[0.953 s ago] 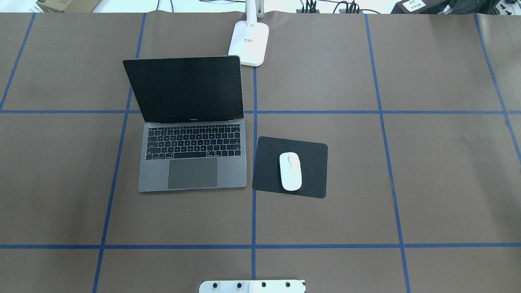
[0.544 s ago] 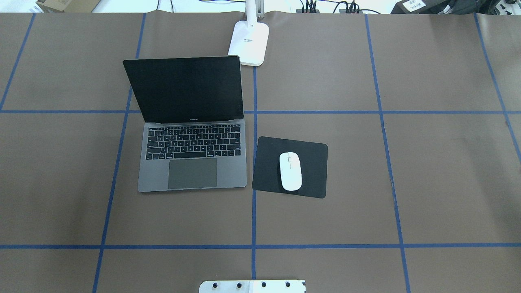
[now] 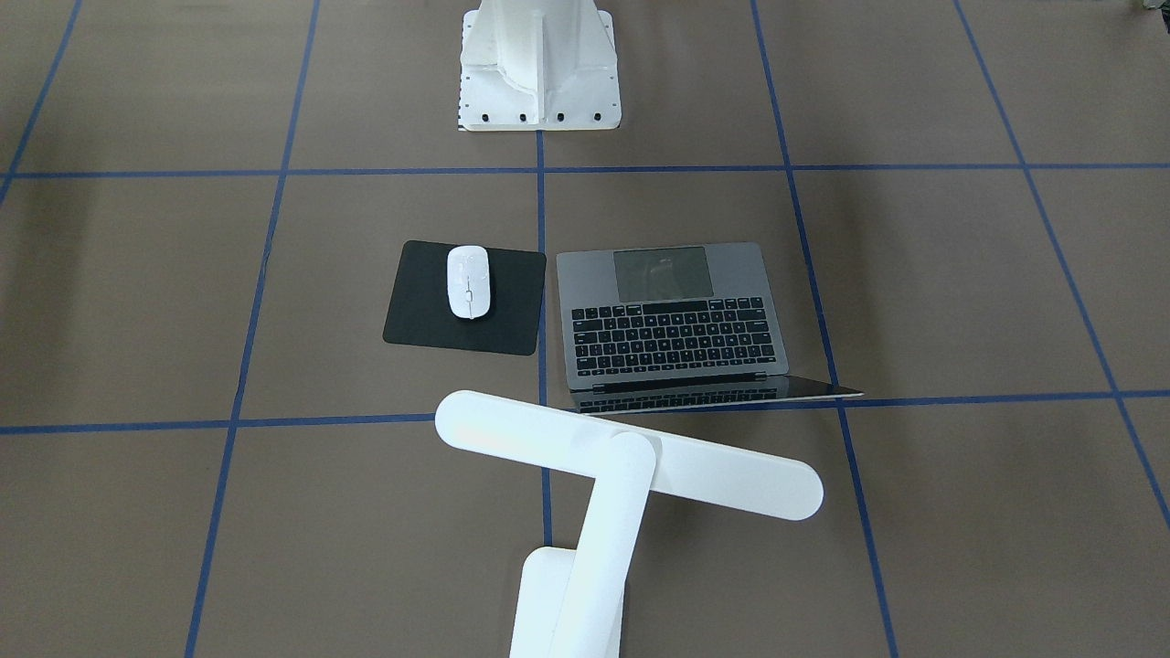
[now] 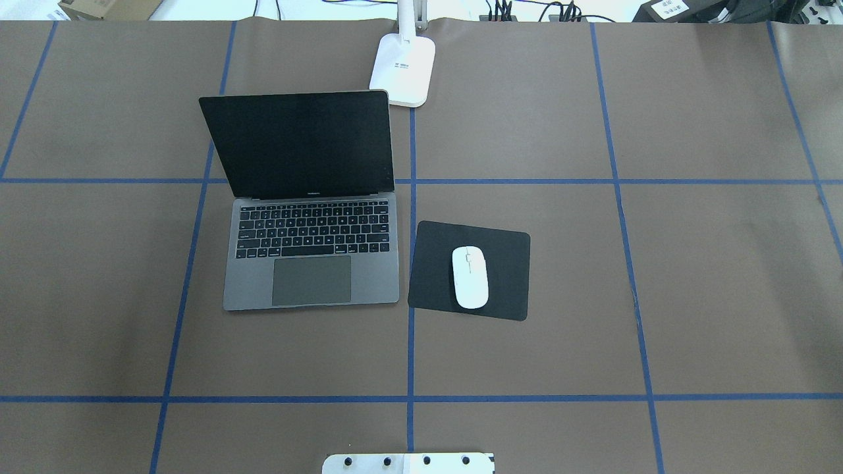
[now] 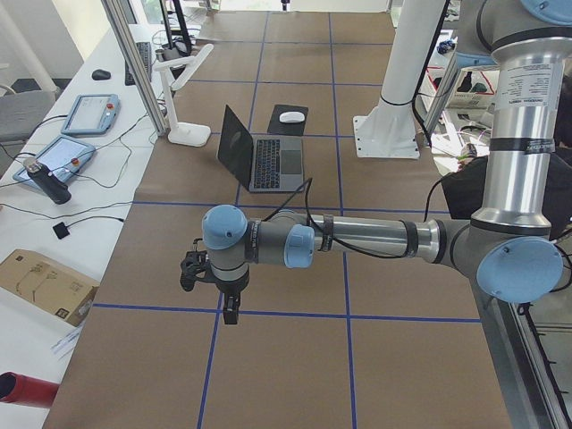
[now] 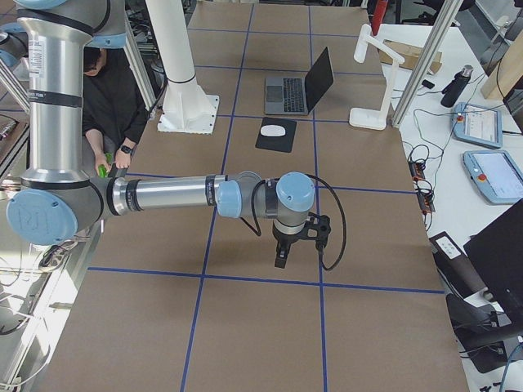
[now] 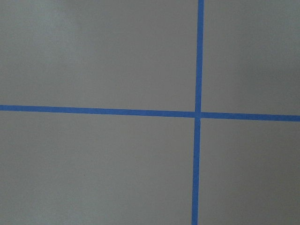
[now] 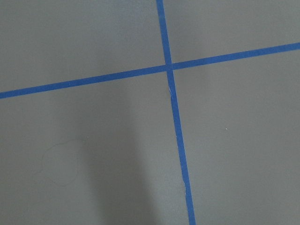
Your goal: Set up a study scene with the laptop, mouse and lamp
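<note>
The grey laptop (image 4: 311, 276) stands open left of the table's middle, its dark screen (image 4: 299, 141) tilted back. The white mouse (image 4: 470, 277) lies on a black mouse pad (image 4: 508, 263) just right of the laptop. The white lamp (image 3: 631, 454) stands behind the laptop, its base (image 4: 403, 69) at the far table edge. The left gripper (image 5: 231, 308) shows only in the exterior left view, far from the laptop over bare table; I cannot tell if it is open. The right gripper (image 6: 280, 260) shows only in the exterior right view, likewise far off and unclear.
The white ribbed pedestal (image 3: 539, 64) stands bolted at the robot's side of the table. Blue tape lines (image 4: 411, 368) grid the brown tabletop. Both wrist views show only brown surface and tape crossings (image 7: 198, 114). A side bench holds tablets (image 5: 61, 156).
</note>
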